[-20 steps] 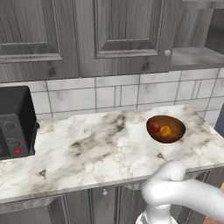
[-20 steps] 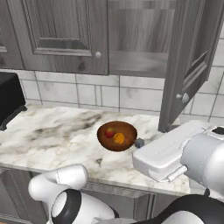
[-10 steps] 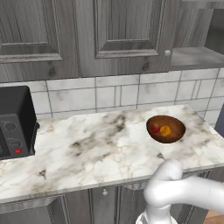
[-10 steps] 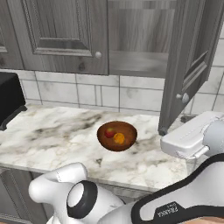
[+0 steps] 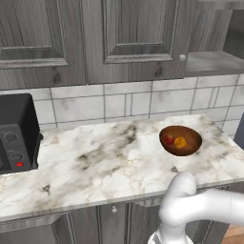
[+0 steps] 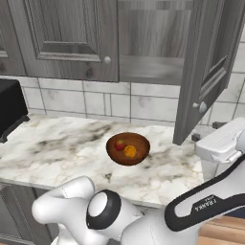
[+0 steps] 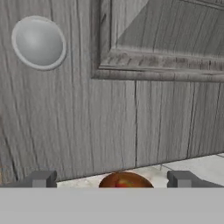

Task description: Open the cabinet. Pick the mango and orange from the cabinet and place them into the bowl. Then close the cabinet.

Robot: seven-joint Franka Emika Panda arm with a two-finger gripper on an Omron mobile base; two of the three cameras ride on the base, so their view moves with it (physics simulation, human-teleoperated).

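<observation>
The cabinet (image 6: 148, 43) has its left door shut and its right door (image 6: 201, 72) swung out open, showing a bare grey shelf (image 5: 209, 62). On the marble counter stands the bowl (image 6: 128, 148) (image 5: 180, 140), holding the mango (image 6: 119, 145) (image 5: 167, 139) and the orange (image 6: 130, 151) (image 5: 180, 142). My gripper (image 6: 206, 132) is open just outside the open door, near its lower edge and below its knob (image 6: 202, 106). In the hand view the gripper (image 7: 111, 179) faces the door panel (image 7: 131, 109) closely, with the knob (image 7: 39, 42) at upper left, nothing between the fingertips (image 7: 41, 178), and the bowl (image 7: 124, 179) peeking under the door.
A black microwave (image 5: 14, 133) sits at the counter's left end. A tiled wall (image 5: 124, 105) backs the counter. More grey wall cabinet doors (image 5: 28, 38) hang to the left. Lower cabinet fronts (image 5: 114, 219) run under the counter edge.
The arm has swung right and up, carrying the open hand from the counter's front edge to the outer face of the open door. Bowl and fruit have not moved.
</observation>
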